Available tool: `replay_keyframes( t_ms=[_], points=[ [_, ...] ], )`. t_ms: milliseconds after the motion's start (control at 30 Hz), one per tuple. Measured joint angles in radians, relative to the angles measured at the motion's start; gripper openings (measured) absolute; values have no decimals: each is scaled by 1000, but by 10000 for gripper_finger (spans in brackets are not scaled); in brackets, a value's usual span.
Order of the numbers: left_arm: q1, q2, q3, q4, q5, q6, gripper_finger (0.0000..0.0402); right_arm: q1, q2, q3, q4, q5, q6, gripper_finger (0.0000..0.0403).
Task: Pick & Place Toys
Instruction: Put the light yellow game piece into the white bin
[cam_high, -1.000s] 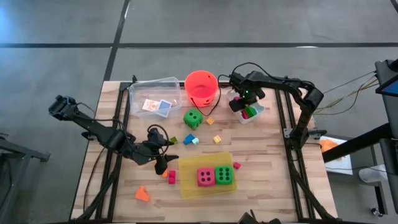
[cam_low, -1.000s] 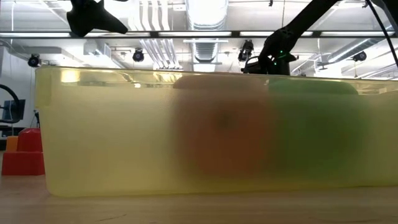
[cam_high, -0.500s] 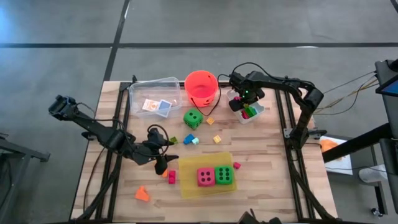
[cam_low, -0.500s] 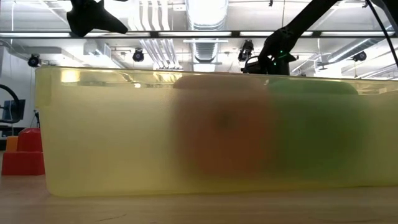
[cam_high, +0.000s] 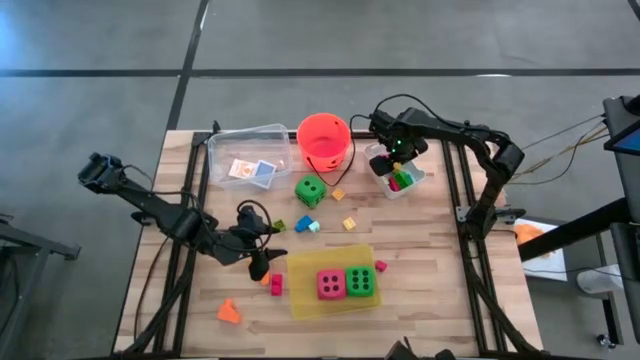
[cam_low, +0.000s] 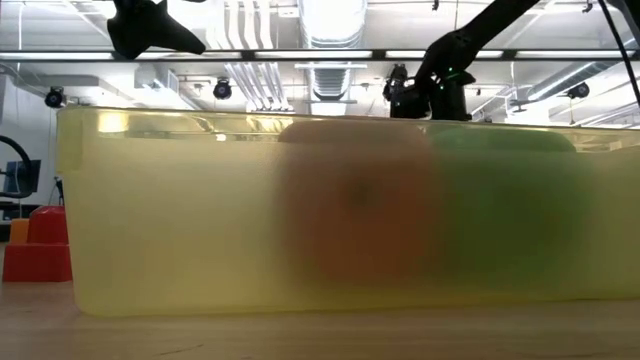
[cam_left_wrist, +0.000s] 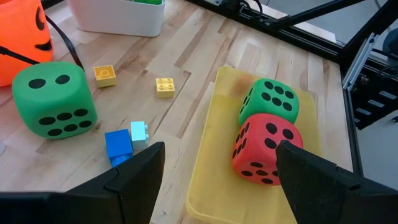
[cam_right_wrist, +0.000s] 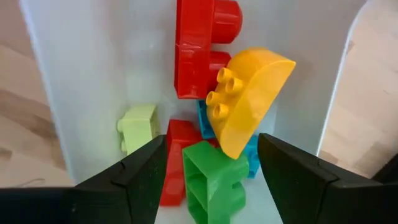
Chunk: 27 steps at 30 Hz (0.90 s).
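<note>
My right gripper (cam_high: 392, 155) is open and empty above a small white bin (cam_high: 400, 182) at the far right. The bin holds several bricks: a red one (cam_right_wrist: 199, 50), a yellow one (cam_right_wrist: 249, 99) lying on top, and a green one (cam_right_wrist: 214, 177). My left gripper (cam_high: 260, 266) is open and empty, high over the table, left of the flat yellow tray (cam_high: 303, 300). A pink die (cam_high: 331, 284) and a green die (cam_high: 360, 281) sit on the tray. Another green die (cam_high: 310, 190) rests on the table near the orange-red bucket (cam_high: 323, 140).
A clear bin (cam_high: 250, 150) at the far left holds two cards (cam_high: 240, 170). Loose bricks lie on the wood: yellow ones (cam_high: 349, 223), blue ones (cam_high: 303, 224), a red one (cam_high: 276, 284), an orange shape (cam_high: 230, 311). In the low view the tray's wall (cam_low: 200, 220) blocks most of the table.
My right gripper has risen a little above the white bin. My left arm and the toys have stayed where they were.
</note>
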<state>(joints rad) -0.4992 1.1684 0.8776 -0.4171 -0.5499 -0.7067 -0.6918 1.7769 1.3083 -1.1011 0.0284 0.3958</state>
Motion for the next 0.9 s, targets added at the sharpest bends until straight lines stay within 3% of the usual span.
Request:
replay_keyframes(
  t_ms=[500,667,900],
  points=[
    [0,0,0,0,0,0,297,66,-155,10,8,76,-37,245],
    [0,0,0,0,0,0,297,162,-181,8,60,42,5,245],
    [0,0,0,0,0,0,297,341,-107,10,299,-33,119,244]
  ],
)
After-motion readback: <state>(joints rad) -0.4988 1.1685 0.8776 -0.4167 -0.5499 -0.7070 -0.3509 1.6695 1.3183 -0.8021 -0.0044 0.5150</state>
